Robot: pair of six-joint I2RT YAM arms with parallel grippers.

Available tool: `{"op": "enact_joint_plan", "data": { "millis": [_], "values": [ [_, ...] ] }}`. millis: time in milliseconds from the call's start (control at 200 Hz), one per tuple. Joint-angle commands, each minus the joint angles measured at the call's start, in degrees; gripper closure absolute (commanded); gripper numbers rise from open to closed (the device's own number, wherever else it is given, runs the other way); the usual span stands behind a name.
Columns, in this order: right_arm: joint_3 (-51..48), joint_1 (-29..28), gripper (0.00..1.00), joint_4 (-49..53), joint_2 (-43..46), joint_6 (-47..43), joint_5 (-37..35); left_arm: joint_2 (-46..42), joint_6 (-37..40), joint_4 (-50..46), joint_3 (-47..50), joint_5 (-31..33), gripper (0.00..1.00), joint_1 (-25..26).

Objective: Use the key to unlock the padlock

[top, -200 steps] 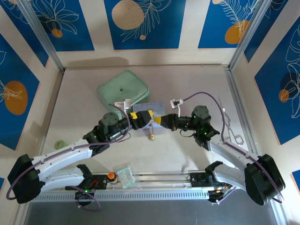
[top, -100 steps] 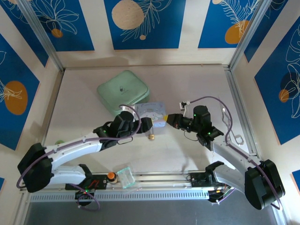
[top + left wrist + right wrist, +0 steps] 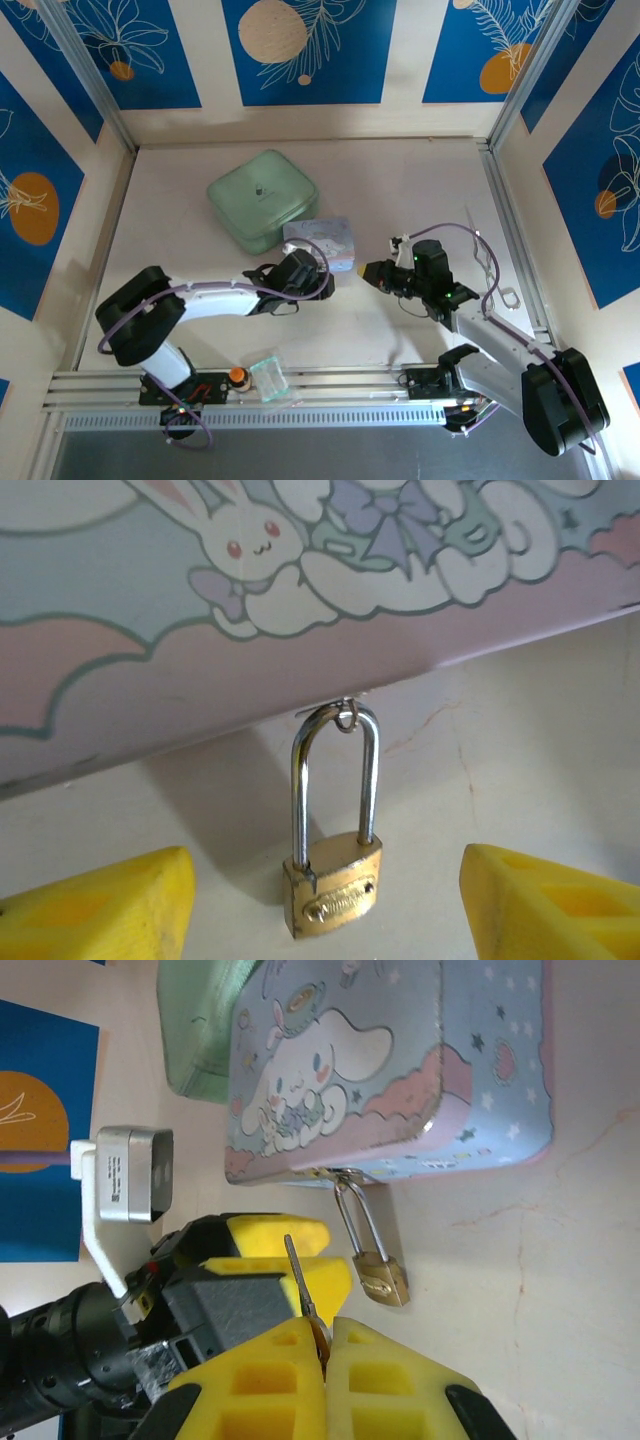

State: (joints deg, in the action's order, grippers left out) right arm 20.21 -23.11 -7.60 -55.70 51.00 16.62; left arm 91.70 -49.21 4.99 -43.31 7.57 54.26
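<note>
Up close: right claw (image 3: 322, 1332) pinches key (image 3: 298, 1278); left claw (image 3: 326, 900) gapes, flanking padlock (image 3: 333, 892).

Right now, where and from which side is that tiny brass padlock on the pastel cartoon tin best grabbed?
Probably the tiny brass padlock's squat body, pinched across its narrow sides, approaching from the end away from the pastel cartoon tin. The thin silver shackle is hooked to the tin, leaving the body free; the left gripper has open yellow fingers either side.
</note>
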Motion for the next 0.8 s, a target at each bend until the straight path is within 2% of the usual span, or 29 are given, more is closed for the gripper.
{"op": "enact_joint_plan", "data": {
  "millis": [0, 275, 470, 590, 705, 795],
  "values": [
    [-1.5, 0.3, 0.99, 0.8, 1.5, -0.5, -0.4, 2.1, -0.8, 3.5, -2.2, 3.1, 0.32, 0.9],
    [-2.7, 0.4, 0.99, 0.3, 1.2, -0.6, -0.2, 7.2, -2.4, 6.8, -1.8, 3.1, 0.42, 1.0],
    [-4.5, 0.4, 0.99, -1.9, 0.2, 0.6, -0.1, 9.6, -3.1, 8.4, -2.4, 1.8, 0.62, 1.1],
    [-5.5, 0.4, 0.99, -4.1, -1.4, 1.6, 0.4, 9.9, -3.0, 7.8, -3.0, 2.3, 0.69, 1.6],
    [-5.7, 0.3, 1.0, -5.2, -2.7, 1.9, 0.7, 9.4, -4.0, 8.6, -2.3, 2.8, 0.8, 1.6],
    [-5.7, 0.0, 1.0, -5.9, -3.4, 2.2, 0.7, 9.3, -4.4, 8.9, -2.3, 2.4, 0.82, 1.7]
  ]
}}
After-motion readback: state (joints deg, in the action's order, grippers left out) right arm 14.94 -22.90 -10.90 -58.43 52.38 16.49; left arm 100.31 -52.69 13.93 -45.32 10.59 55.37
